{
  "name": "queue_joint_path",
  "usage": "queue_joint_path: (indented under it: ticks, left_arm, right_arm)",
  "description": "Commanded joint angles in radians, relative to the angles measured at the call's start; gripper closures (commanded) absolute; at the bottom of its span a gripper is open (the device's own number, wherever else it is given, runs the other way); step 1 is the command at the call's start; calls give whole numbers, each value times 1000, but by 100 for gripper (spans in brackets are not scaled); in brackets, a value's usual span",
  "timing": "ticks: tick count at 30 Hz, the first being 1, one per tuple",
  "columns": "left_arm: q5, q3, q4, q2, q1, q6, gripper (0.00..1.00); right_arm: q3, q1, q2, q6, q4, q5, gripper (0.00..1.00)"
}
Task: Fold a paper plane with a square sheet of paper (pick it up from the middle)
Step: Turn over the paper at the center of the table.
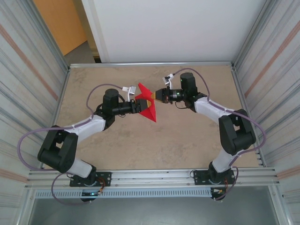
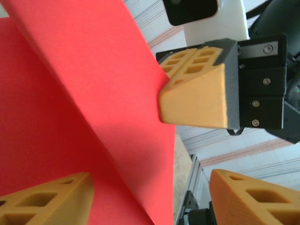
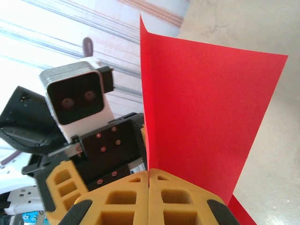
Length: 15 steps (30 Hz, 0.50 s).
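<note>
**Fig.** The paper (image 1: 148,110) is held off the worktop (image 1: 187,140), above its middle and a little toward the far edge, between my two grippers.

**Grip.** My right gripper (image 3: 148,177) is closed flat on one edge of the paper. The paper rises from the seam between the pads as two red panels meeting at a crease. My left gripper (image 2: 150,187) faces it from the opposite side with jaws apart and the paper running between them. I cannot tell whether either left pad touches the paper.

**Hazards, as I judge them:**

- **(a) Slip.** The paper hangs from one small pinch at its edge. A quick wrist turn or a tug from the left could pull it out of the right pads. It would then land on the worktop in some unplanned pose.
- **(b) Stray crease.** The paper is thin and lies at a slant across the left jaws. If they close off the fold line, they would press in a crooked crease and the plane's wings would come out uneven.
- **(c) Tear or buckle.** Once both grippers clamp, moving them apart could rip the paper at the right-hand pinch. Moving them together could crumple the panels.
- **(d) Contact.** The two grippers stand very near each other, tip to tip. A small overshoot could knock finger against finger and jar the paper loose.
</note>
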Motion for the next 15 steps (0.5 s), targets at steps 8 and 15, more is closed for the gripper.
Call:
queue_joint_path:
  ticks: [8, 15]
  left_arm:
    - [40, 2, 135, -13, -14, 16, 58]
    - [46, 1, 166, -13, -15, -2, 74]
  right_arm:
    - [-31, -14, -58, 110, 125, -55, 94]
    - [-39, -25, -64, 112, 127, -53, 91]
